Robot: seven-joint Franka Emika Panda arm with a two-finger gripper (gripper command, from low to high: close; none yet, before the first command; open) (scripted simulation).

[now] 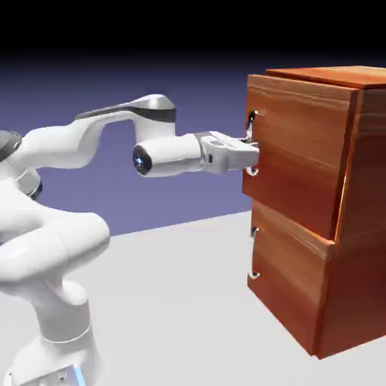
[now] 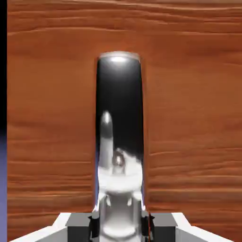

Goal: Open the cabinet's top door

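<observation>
The reddish-brown wood-grain cabinet (image 1: 367, 226) stands at the exterior view's right. Its top door (image 1: 298, 151) sits slightly forward of the cabinet body, with a dark gap along its far edge. My gripper (image 1: 251, 153) reaches in level from the left and is shut on the top door's vertical silver handle (image 1: 253, 121), around mid-height. In the hand view the shiny handle (image 2: 119, 94) runs up from between my grey fingers (image 2: 78, 228), and the door's wood (image 2: 189, 118) fills the background.
Below the top door is the shorter lower panel (image 1: 290, 283) with its own silver handle (image 1: 254, 252). The cabinet stands on the grey table (image 1: 173, 301). My arm's elbow (image 1: 143, 109) arches above the table to the left.
</observation>
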